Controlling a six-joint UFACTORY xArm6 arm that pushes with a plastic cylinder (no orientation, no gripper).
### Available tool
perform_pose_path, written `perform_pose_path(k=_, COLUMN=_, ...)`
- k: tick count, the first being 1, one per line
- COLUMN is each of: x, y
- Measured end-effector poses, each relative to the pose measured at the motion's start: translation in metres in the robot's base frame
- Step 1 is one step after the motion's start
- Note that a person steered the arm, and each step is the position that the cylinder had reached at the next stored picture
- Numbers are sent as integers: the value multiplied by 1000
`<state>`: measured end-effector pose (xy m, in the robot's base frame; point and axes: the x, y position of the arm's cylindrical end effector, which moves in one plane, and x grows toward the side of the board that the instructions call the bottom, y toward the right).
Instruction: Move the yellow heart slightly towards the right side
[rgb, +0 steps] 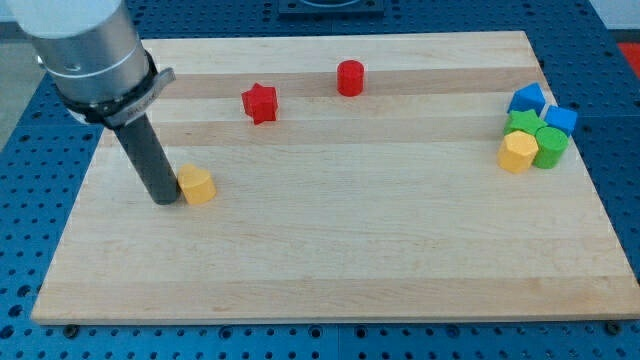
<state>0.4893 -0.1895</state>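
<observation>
The yellow heart (197, 186) lies on the wooden board (330, 250) at the view's left, about mid-height. My tip (165, 199) stands right against the heart's left side, touching or nearly touching it. The dark rod rises from there to the grey arm housing at the view's top left.
A red star (260, 102) and a red cylinder (350, 77) sit near the view's top centre. At the view's right edge is a cluster: a yellow block (517, 153), two green blocks (550, 146) (521, 123), and two blue blocks (527, 98) (561, 119).
</observation>
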Motion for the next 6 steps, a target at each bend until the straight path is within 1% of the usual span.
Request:
perform_pose_path(k=1, x=9, y=15)
perform_pose_path(k=2, x=7, y=21)
perform_pose_path(k=3, x=-1, y=21)
perform_pose_path(k=6, x=-1, y=15)
